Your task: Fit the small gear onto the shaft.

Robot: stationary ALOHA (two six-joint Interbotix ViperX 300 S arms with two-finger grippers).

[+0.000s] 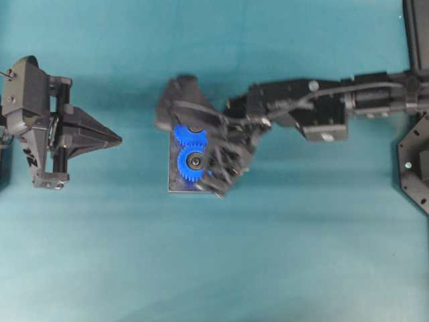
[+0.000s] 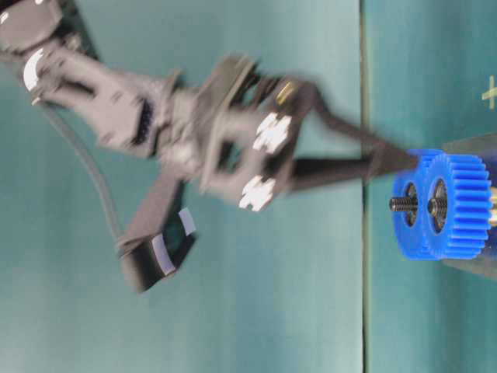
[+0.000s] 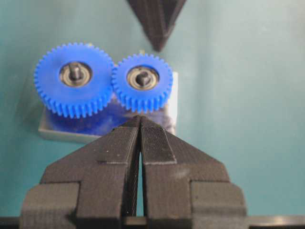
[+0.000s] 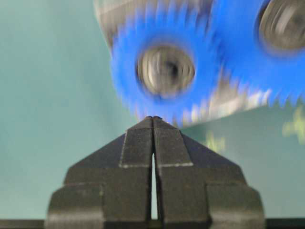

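The small gear [image 3: 143, 81] is blue with a dark hub. It sits on the shaft [image 3: 143, 78], whose pin tip shows in the hub's centre, and its teeth mesh with the larger blue gear [image 3: 74, 78]. Both stand on the dark plate [image 3: 57, 131]. My right gripper [image 4: 153, 118] is shut with nothing in it, its tip right at the small gear's [image 4: 164, 71] toothed rim; the view is blurred. From the side, its fingertips [image 2: 400, 159] meet the gear's edge. My left gripper [image 3: 139, 118] is shut and empty, well left of the plate [image 1: 175, 184].
The right arm [image 1: 322, 107] reaches across from the right and hides part of the larger gear [image 1: 184, 136]. A black fixture [image 1: 415, 168] stands at the right edge. Teal cloth [image 1: 214, 268] covers the table.
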